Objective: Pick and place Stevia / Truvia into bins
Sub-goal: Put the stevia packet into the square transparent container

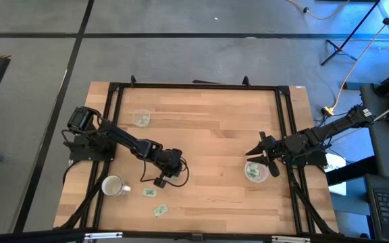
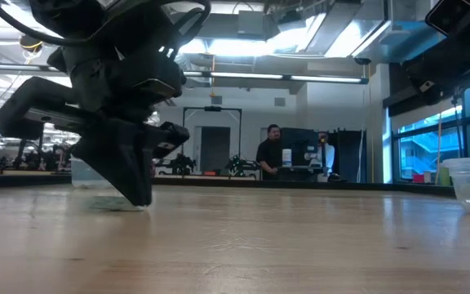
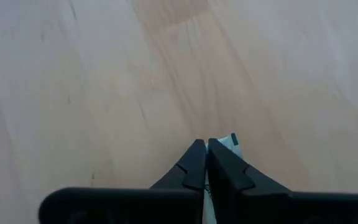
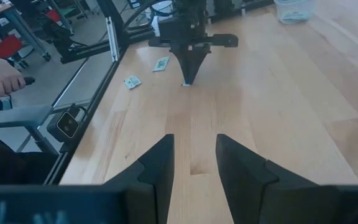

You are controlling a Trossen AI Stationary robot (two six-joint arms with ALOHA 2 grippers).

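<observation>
Spanning most of the high view, the wooden desk (image 1: pixel 208 135) carries everything, framed by black rails. Both arms reach inward: the left hand (image 1: pixel 159 181) is down at the desk surface near the front, its fingers pressed together on a sachet (image 3: pixel 230 142), whose pale green-and-white corner pokes out beside the tips. The right hand (image 1: pixel 256 152) hovers near its bin (image 1: pixel 253 171), fingers apart and empty. That clear bin already holds some sachets; a second bin (image 1: pixel 141 119) sits toward the back left. A white mug (image 1: pixel 113 185) stands just beside the left arm and could be bumped on a swing. Two loose sachets (image 1: pixel 149 193) and (image 1: pixel 160 210) lie near the front edge. Such packets are likely light, thin and floppy, lying flat, so pinching an edge seems best; they may slip or fold.
</observation>
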